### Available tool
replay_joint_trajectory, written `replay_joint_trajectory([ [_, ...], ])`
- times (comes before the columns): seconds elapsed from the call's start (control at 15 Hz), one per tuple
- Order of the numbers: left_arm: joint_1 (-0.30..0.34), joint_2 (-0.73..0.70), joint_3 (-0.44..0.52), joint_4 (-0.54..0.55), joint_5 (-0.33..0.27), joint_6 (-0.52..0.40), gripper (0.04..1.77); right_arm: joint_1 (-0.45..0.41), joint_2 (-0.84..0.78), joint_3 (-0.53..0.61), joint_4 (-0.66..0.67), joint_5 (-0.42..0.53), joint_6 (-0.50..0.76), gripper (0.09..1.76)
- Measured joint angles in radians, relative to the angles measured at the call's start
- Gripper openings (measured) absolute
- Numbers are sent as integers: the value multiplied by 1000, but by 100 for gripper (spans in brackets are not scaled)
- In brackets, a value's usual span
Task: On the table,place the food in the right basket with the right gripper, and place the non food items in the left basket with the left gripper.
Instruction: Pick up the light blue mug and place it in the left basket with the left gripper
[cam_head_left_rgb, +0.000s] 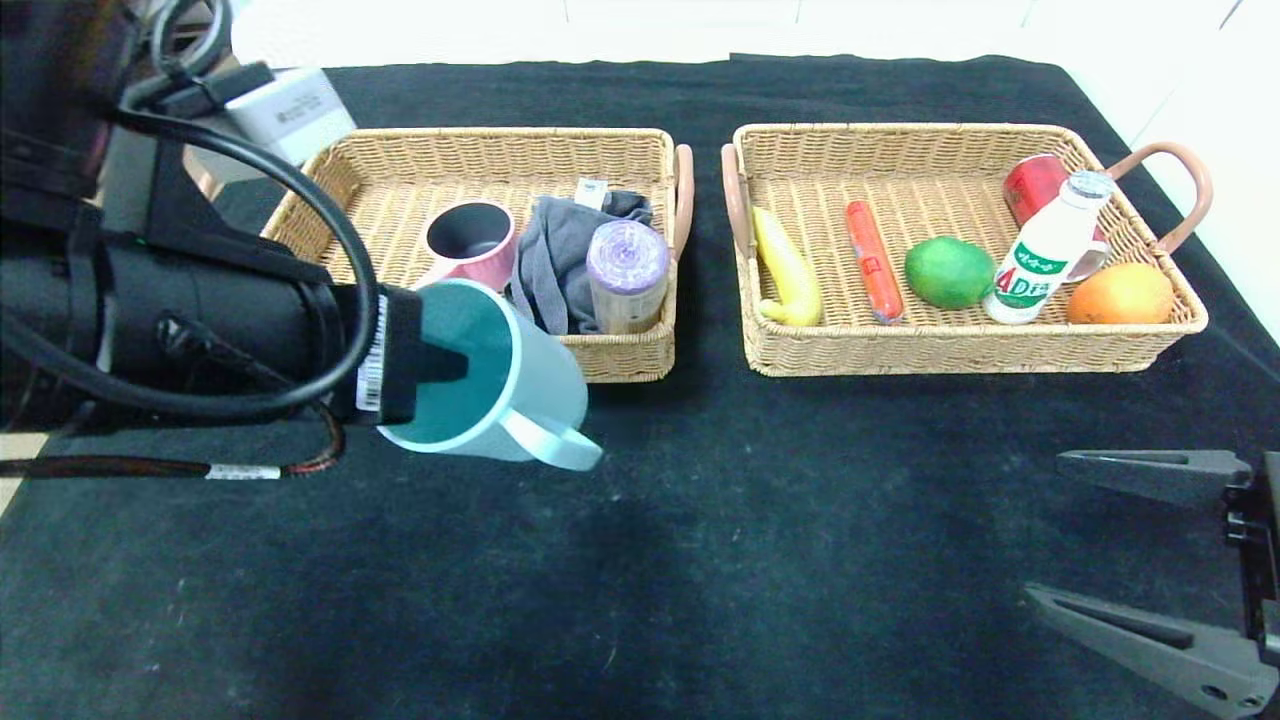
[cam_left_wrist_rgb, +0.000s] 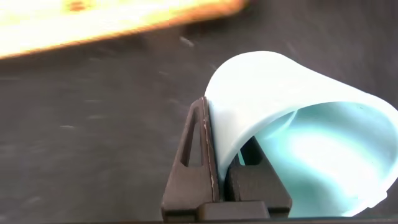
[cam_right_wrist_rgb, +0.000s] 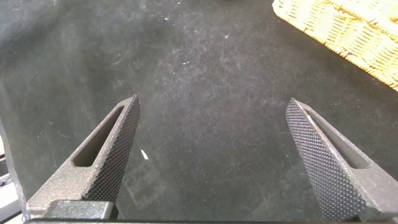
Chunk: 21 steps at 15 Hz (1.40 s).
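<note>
Head view: teal mug (cam_head_left_rgb: 500, 375) pinched in left hand (cam_head_left_rgb: 440, 365).

The pale teal mug (cam_head_left_rgb: 500, 385) looks like smooth, slightly glossy plastic or glazed ceramic. Both rectangular woven wicker baskets (cam_head_left_rgb: 620, 355) (cam_head_left_rgb: 960, 350) are rough and matt. The black tablecloth (cam_head_left_rgb: 700, 560) is matt, lint-flecked fabric. The crumpled grey cloth (cam_head_left_rgb: 555, 265) looks soft. The right gripper's dark fingers (cam_right_wrist_rgb: 112, 155) carry a fine knurled texture.
</note>
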<state>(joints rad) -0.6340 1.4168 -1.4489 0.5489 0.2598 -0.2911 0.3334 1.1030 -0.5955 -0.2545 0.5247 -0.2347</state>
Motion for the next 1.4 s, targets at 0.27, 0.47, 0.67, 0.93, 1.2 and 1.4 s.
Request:
replay_joint_trajectory([
  [0.27, 187, -38, 17, -120, -77, 59, 18, 1, -2, 0, 0, 0, 0, 171],
  [0.47, 309, -44, 25, -192, -127, 101, 18, -1, -5, -2, 0, 0, 0, 171],
  [0.67, 401, -39, 27, -252, -154, 130, 18, -2, -6, -3, 0, 0, 0, 171],
  [0.93, 514, -22, 28, -289, -215, 142, 18, -3, -6, -1, 0, -1, 0, 171],
  [1.2, 632, 39, 28, -411, -273, 142, 18, -3, -5, -1, 0, 0, 0, 171],
  [1.4, 674, 99, 23, -501, -294, 138, 18, -2, -4, -1, 0, 0, 0, 171],
])
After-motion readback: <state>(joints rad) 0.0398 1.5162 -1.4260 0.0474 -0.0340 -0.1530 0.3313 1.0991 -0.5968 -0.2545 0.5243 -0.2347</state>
